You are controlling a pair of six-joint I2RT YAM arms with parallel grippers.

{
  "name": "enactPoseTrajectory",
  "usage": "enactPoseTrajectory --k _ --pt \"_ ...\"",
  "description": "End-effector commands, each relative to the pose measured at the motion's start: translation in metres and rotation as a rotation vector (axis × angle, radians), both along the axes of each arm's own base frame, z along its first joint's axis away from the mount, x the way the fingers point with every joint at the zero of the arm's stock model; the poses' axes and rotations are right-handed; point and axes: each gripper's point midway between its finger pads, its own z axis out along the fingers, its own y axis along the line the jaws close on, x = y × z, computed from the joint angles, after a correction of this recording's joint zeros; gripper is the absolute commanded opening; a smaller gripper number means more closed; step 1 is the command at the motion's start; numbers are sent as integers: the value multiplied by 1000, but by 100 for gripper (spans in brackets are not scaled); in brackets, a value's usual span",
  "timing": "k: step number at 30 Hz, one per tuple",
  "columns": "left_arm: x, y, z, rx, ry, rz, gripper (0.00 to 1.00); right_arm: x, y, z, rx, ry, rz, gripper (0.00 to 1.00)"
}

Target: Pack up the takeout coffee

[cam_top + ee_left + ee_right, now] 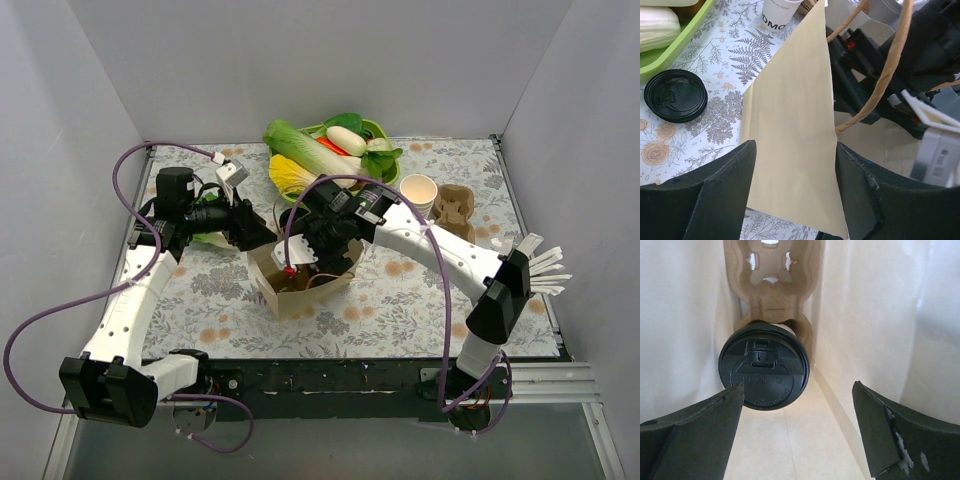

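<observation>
The takeout coffee [764,367] stands inside the paper bag [300,295], seated in one pocket of a pulp cup carrier [771,285] that is also inside the bag. In the right wrist view its black lid faces straight at the camera, so its long axis runs along the reach of the right gripper [797,387]. The cup lies deeper in the bag, toward 10 o'clock from the middle between the fingers. These fingers are wide apart and hold nothing; the one at 8 o'clock is just beside the lid rim, and I cannot tell if it touches. The right arm is clearly the nearer one. The left gripper [795,147] is outside, at the 10 o'clock side of the bag in the top view. Its fingers are also apart, with the bag wall between them; whether they press it I cannot tell. I judge that the next move is a straight pull back along the cup axis, without pushing the lid. Counted: one lidded cup, one bag, one carrier in it and a second carrier [455,208] outside it, one loose black lid [676,95], one stack of lidless cups [418,190]
</observation>
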Motion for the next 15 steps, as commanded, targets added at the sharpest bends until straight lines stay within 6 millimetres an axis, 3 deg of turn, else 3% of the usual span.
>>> enactPoseTrajectory --k 1,8,15 --pt "1 -2 1 -10 -13 -12 62 -2 5 40 129 -28 -41 96" --pt "-1 -5 9 -31 -29 -31 54 2 5 57 185 -68 -74 96" --pt "-17 -12 16 -87 -8 -112 47 17 5 97 357 -205 -155 95"
